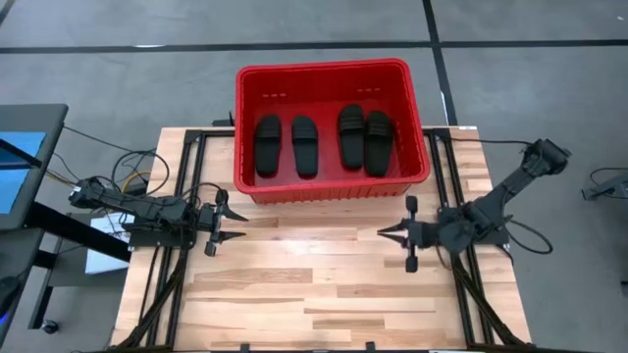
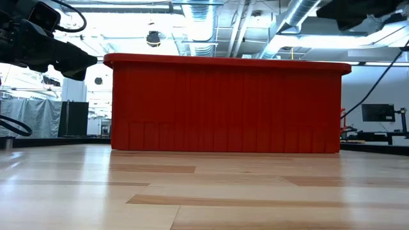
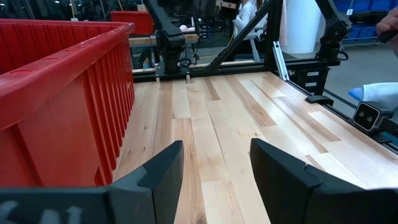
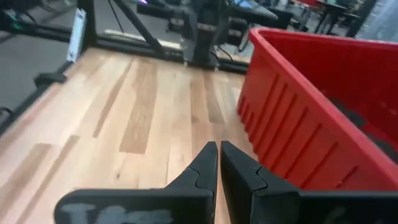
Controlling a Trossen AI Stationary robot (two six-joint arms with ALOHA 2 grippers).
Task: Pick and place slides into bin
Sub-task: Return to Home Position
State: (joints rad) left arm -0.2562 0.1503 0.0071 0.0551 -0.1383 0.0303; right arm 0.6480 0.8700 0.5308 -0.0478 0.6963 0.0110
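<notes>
1. Bin (image 1: 324,66): red, upright, at far middle of table (image 1: 314,294), far end hanging past the table's far edge.
2. Slides (image 1: 305,145): all four inside bin, flat on its floor, straps up, in one left-to-right row, each lengthwise near-to-far.
3. Left pair (image 1: 267,144): in left half of bin, the two just beside each other.
4. Right pair (image 1: 379,142): in right half, closer together, with a strip of red floor between the pairs.
5. Left gripper (image 1: 245,226) (image 3: 214,163): well above table, near side of bin, just off its near left corner, pointing right. Fingers (image 3: 163,177) part open, bare wood between them, nothing held.
6. Right gripper (image 1: 381,232) (image 4: 219,149): high above table, near side of bin, below its near right corner, pointing left at the left gripper. Fingers (image 4: 205,163) pressed together, only a thin slit between, nothing held.
7. Grippers well apart from each other, bare table middle between them, neither touching bin.
8. Low view: bin (image 2: 227,105) near wall across the middle, standing on table (image 2: 192,191), slides hidden behind it.
9. Right wrist view: bin (image 4: 298,106) wall alongside, with a dark patch inside, probably a slide, too blurred to confirm.
10. Left wrist view: bin (image 3: 62,87) wall alongside, right arm (image 3: 171,31) far across the table, person (image 3: 249,15) in white in the room beyond.
</notes>
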